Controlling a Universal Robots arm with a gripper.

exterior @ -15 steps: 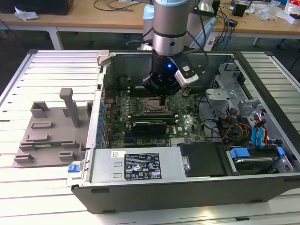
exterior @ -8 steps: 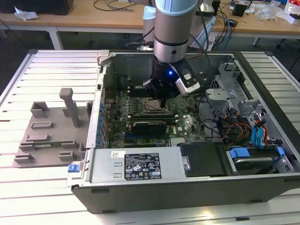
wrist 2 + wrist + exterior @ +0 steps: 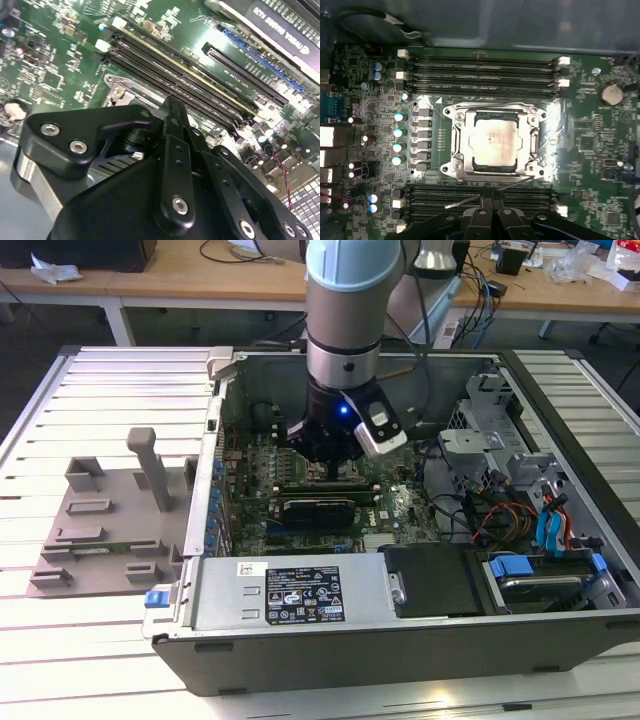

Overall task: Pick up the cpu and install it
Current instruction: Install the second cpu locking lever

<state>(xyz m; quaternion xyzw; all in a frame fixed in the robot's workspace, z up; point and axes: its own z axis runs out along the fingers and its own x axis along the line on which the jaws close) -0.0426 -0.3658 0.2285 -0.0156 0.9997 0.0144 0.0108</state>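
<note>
Cpu point(image 3: 493, 140) is seen seated in the metal-framed socket point(image 3: 455, 145) at the centre of the first wrist view, on the green motherboard point(image 3: 590, 150). The gripper point(image 3: 492, 212), placed just below it, is closed; nothing is seen held.

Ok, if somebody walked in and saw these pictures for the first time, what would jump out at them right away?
First, the big grey robot arm plunging down into the open computer case, its gripper low over the green motherboard in the exterior view. Next, in the first wrist view, the cpu with its pale metal top, sitting inside the shiny metal-framed socket between rows of dark memory slots.
</note>
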